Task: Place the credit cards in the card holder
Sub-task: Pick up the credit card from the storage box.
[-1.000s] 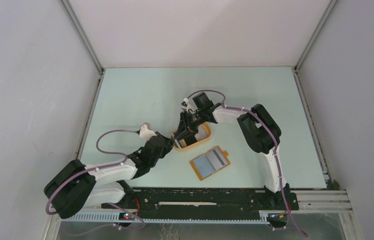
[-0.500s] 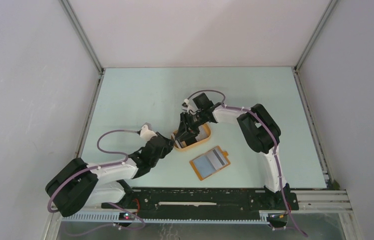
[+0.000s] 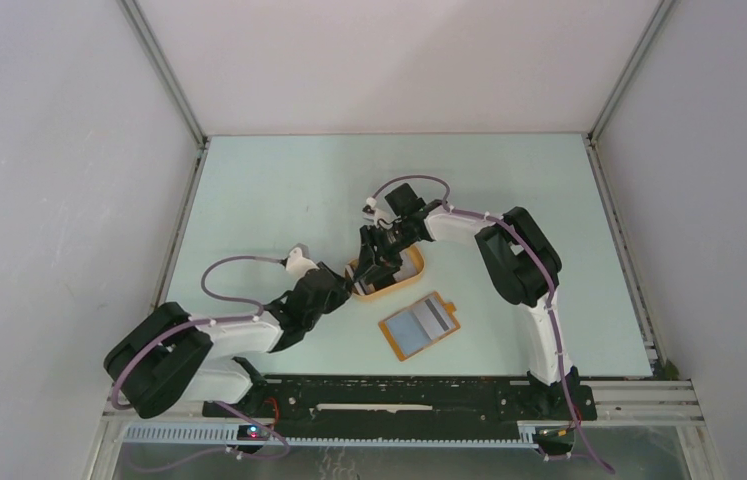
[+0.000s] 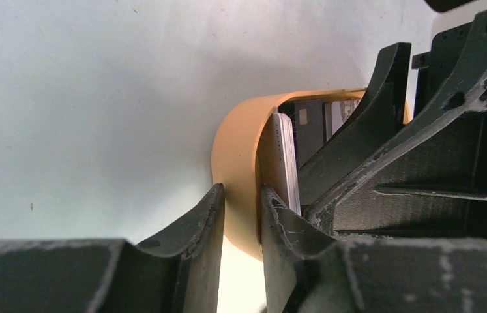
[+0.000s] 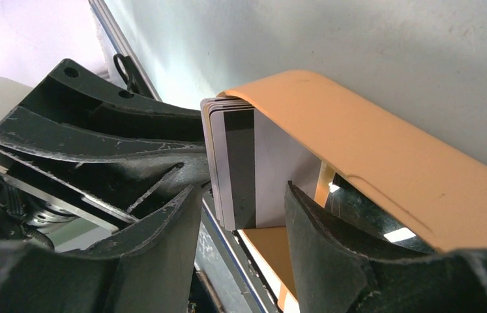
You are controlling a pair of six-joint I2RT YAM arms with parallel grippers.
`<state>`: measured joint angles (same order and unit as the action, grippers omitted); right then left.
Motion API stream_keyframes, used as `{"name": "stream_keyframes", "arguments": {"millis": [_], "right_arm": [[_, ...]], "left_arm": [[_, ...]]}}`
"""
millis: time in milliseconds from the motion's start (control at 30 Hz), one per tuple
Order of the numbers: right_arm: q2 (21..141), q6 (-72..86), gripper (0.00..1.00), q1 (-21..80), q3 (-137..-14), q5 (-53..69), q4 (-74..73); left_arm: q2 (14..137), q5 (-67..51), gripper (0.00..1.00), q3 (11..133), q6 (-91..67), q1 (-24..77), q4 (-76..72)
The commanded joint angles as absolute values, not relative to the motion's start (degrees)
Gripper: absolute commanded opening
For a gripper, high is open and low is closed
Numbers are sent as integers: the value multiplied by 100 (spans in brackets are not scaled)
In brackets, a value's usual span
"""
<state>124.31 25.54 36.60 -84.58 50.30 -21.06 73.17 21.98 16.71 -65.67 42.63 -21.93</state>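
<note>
Stack of credit cards point(image 5: 234, 163) standing on edge inside an orange tray point(image 5: 371, 150), card holder point(image 3: 386, 327) lying flat near it. Right gripper point(image 5: 240, 195) jaws apart, straddling the stack; left gripper point(image 4: 242, 192) pinched on the tray wall. Probably light, stiff and slick; best squeezed across the flat faces.

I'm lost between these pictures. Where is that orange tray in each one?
Top external: orange tray at picture centre, just up-left of the card holder.
Left wrist: orange tray at centre, showing its curved wall.
Right wrist: orange tray at upper right, rim slanting down.
Shared landmark: the stack of cards standing on edge inside it, in both wrist views.
</note>
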Motion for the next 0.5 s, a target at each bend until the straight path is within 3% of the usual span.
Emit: {"name": "stream_keyframes", "arguments": {"millis": [0,167,467], "right_arm": [[12423,2329,59,3613,-8647,5238,-2272],[12397,2373,61,3604,-8657,5324,-2262],[12289,2444,65,3492,-8605,5299,-2258]], "left_arm": [[7432,1999,34,1980,-6347,4237,-2224],[7500,1885,43,2040,-6283,4222,-2256],[7640,1719,50,2096,-6228,4188,-2362]]}}
